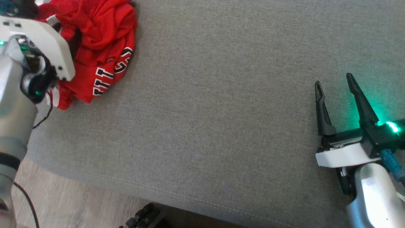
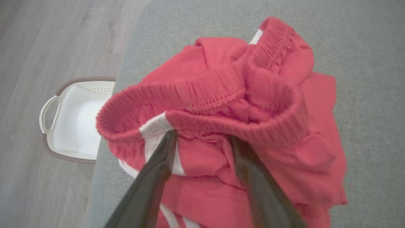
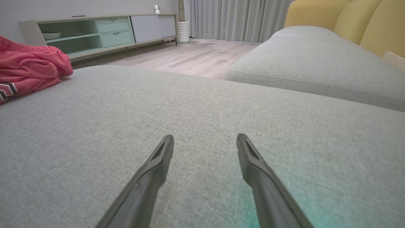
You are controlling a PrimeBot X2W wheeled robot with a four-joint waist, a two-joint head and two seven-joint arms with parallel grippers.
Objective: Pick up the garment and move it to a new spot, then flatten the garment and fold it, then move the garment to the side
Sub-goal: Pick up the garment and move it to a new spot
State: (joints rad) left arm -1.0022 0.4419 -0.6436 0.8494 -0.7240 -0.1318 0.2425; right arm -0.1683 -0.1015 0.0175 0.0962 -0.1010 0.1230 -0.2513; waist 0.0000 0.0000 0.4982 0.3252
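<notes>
There is one red garment (image 1: 101, 47), and it is lying in a crumpled heap at the upper left of the head view, on one big grey sofa cushion (image 1: 221, 110). Black letters with white edges are showing on its lower folds. One white basket (image 2: 72, 126) is sitting on the wooden floor (image 2: 31, 47) at the left of the left wrist view, partly hidden behind the edge of the cushion. Two grippers are showing, and each one is carrying two long dark fingers. The left gripper (image 2: 202, 136) is hanging right over the heap, in the middle of the left wrist view. Its two fingers (image 2: 152, 183) are standing wide apart. Their tips are sitting right at the cloth, just below the stretchy red waistband, and the left tip is lying beside a white stripe. They are not pinching any cloth between them, and I cannot tell if they are pressing on it. The right gripper (image 1: 333, 80) is waiting at the lower right of the head view, well apart from the garment, with a green light glowing on it. Its two fingers (image 1: 322, 114) are spread wide too, pointing up the picture over the bare grey cushion. They are holding nothing. In the right wrist view a second grey cushion (image 3: 316, 63) is lying at the upper right.
</notes>
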